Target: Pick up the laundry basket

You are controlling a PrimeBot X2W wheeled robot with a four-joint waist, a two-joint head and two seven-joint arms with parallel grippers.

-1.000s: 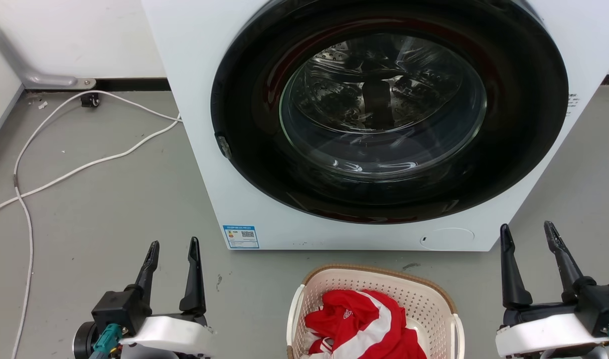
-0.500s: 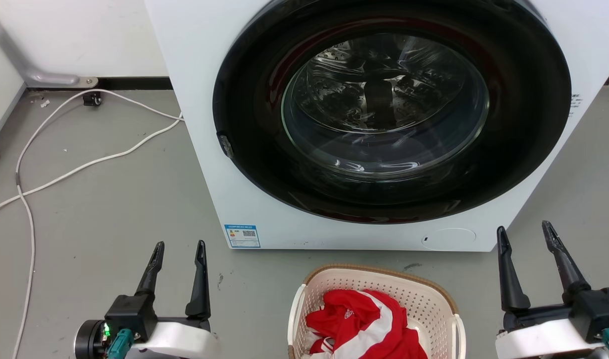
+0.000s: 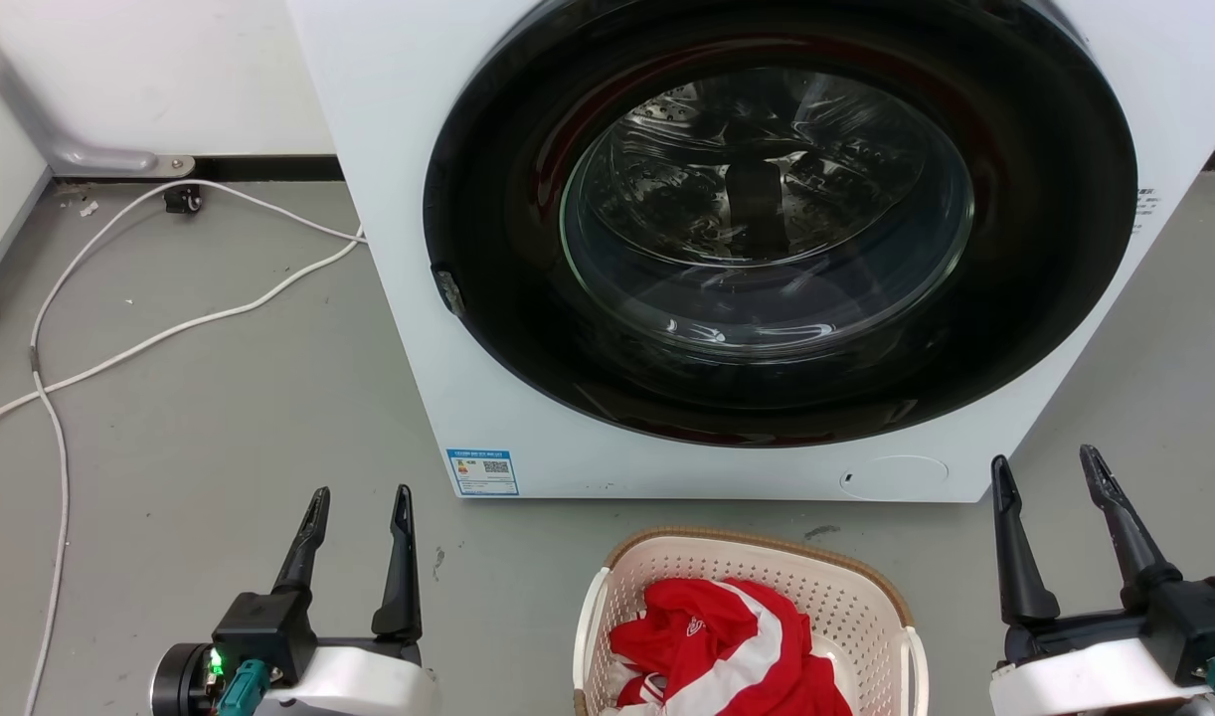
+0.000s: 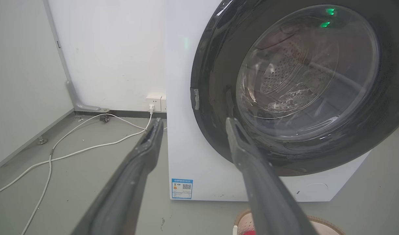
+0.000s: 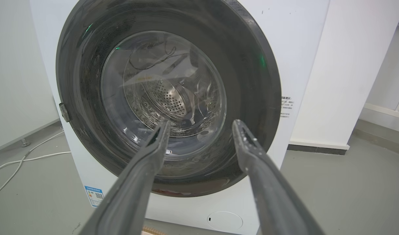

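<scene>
1. Laundry basket [image 3: 846, 602] sits at the bottom middle of the head view, on the floor just in front of the washing machine [image 3: 767, 249]. It has not moved. A red shirt [image 3: 727, 636] lies inside.
2. Left gripper [image 3: 360, 491], at the lower left, has slid a little toward the basket. Its jaws are wide open and hold nothing.
3. Right gripper [image 3: 1043, 455], at the lower right, has barely moved. Its jaws are open and empty too.
4. I think the reach is only starting, since both grippers are well apart from the basket.
</scene>
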